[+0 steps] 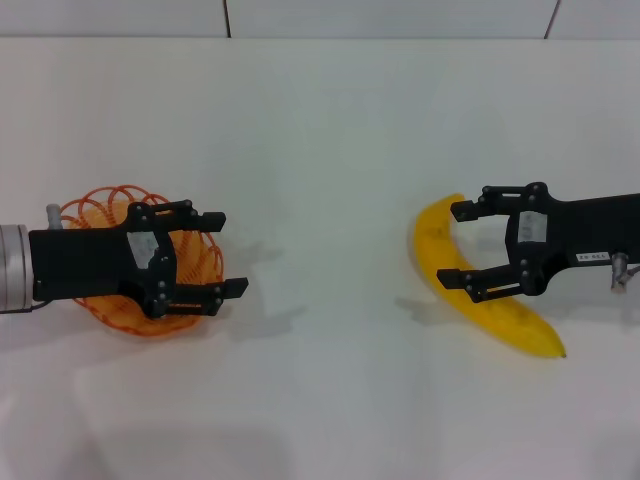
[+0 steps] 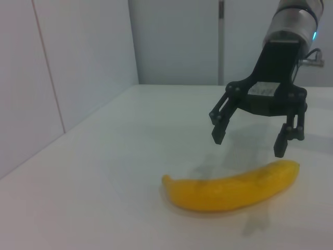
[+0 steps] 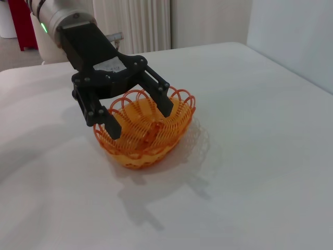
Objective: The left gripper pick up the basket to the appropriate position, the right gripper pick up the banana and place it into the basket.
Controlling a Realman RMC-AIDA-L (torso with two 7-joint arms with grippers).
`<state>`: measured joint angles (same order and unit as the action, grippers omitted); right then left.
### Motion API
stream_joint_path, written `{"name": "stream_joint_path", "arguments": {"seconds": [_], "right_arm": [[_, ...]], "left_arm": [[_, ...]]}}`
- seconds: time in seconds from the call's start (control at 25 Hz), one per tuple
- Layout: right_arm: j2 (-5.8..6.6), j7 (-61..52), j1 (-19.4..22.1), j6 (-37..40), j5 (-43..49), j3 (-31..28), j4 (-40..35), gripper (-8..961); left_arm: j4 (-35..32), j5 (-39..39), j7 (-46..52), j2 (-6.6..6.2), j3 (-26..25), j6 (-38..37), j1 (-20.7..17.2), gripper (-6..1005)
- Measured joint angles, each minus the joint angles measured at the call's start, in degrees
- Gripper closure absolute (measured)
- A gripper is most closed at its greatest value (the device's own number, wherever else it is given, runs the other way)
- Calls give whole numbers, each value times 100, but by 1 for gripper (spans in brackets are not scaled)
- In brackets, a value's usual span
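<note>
- Left hand (image 1: 228,252) hangs over the basket (image 1: 100,215) with its two fingers spread wide, gripping nothing; from where I stand its tips sit above the rim on the side nearer the middle of the counter (image 1: 330,150), and the right wrist view shows them straddling the looped edge without clearly touching it.
- Right hand (image 1: 461,245), the one with the small white label on its arm, is likewise spread open, both fingers over the banana's upper half, spaced along its length; the left wrist view shows its tips just above the fruit, apart from the peel.
- Basket: an orange wire oval, sitting flat on the counter on the robot's left, nothing inside it.
- Banana: lying flat on the counter on the robot's right, curved, well apart from the basket.
- Progress, as I judge it: neither object is grasped or lifted, so both parts of the task are still ahead. The two hands are over their objects and no more than that.
- What is left: the left hand must close on the basket rim and carry it to a suitable spot; the right hand must drop a little, close on the banana, lift it, cross the counter and set it in the basket.
</note>
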<state>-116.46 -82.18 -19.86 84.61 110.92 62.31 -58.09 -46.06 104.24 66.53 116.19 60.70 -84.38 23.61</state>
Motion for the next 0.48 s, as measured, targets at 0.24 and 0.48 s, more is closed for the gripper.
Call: {"name": "stream_joint_path", "arguments": {"seconds": [0.24, 0.48], "right_arm": [[0, 0, 0, 0, 0, -5, 0, 74], [0, 0, 5, -6, 0, -9, 0, 74]], "left_arm": [[0, 0, 0, 0, 9, 10, -5, 169], [5, -39, 44, 1, -94, 12, -24, 170]]}}
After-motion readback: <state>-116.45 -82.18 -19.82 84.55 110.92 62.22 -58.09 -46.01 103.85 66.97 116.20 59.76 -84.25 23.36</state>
